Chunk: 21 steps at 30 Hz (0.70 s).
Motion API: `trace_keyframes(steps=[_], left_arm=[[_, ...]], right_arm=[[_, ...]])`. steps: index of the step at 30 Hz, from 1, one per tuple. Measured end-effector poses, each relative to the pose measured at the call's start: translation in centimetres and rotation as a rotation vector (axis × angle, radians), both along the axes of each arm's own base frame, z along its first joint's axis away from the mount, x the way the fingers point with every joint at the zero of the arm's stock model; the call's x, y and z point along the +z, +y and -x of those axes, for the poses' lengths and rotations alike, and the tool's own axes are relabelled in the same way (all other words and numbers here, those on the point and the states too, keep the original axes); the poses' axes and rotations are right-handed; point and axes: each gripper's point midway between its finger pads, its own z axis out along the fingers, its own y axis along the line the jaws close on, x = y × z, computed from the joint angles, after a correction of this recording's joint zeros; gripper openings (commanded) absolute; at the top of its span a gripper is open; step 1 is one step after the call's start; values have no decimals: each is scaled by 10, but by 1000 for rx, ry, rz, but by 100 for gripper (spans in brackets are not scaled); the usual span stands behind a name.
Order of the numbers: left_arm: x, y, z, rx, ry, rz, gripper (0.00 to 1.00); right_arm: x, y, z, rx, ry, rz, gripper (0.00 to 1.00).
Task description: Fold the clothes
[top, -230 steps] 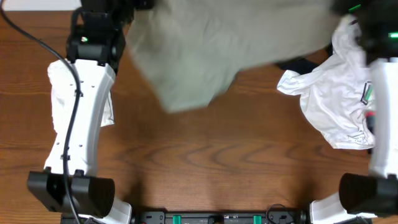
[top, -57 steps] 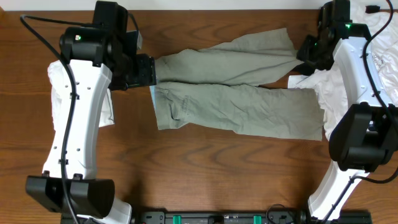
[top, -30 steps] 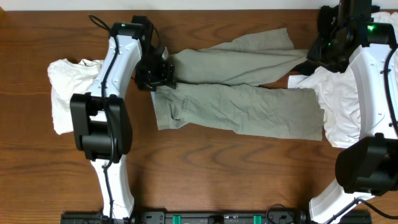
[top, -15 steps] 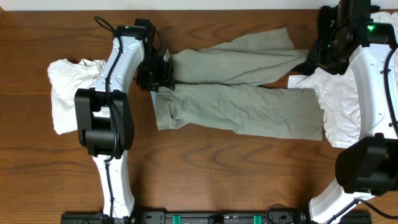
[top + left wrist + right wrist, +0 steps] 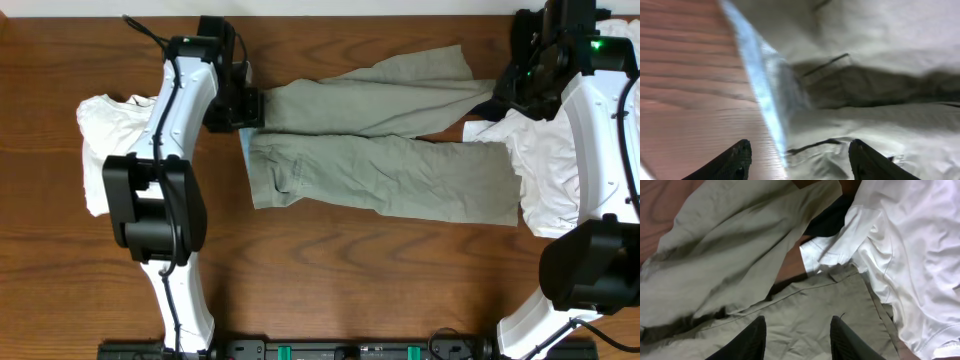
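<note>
The khaki trousers (image 5: 380,150) lie flat across the far middle of the table (image 5: 330,280), waist edge at the left under the left gripper (image 5: 800,160), leg ends at the right under the right gripper (image 5: 796,340), both grippers released, grasping nothing.

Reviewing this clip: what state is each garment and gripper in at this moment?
trousers: laid out flat, unfolded, legs apart
left white shirt: crumpled
right white shirts: crumpled heap
black piece: mostly hidden between garments
left gripper: open, over the waistband
right gripper: open, above the leg ends
</note>
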Motion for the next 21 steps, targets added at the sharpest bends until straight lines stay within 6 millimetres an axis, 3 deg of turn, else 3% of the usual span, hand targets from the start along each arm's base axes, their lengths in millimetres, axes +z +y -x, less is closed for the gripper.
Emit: trace_keyframes(steps=[7,13,17,19,21], left_arm=[[-20,-14,9,-9,76,81,65],[-26,-17,15,-8,106,100,65],[-31,-18,20,-5,124,107,44],[-32,-21,23,-9,135,127,6],[-31,-25,25,-12,141,151,6]], right_arm=[[0,0,1,0,4,0,40],[0,1,1,1,5,-3,40],[0,1,1,3,5,-7,40],[0,2,1,3,6,-8,39],[0,2,1,4,5,-10,40]])
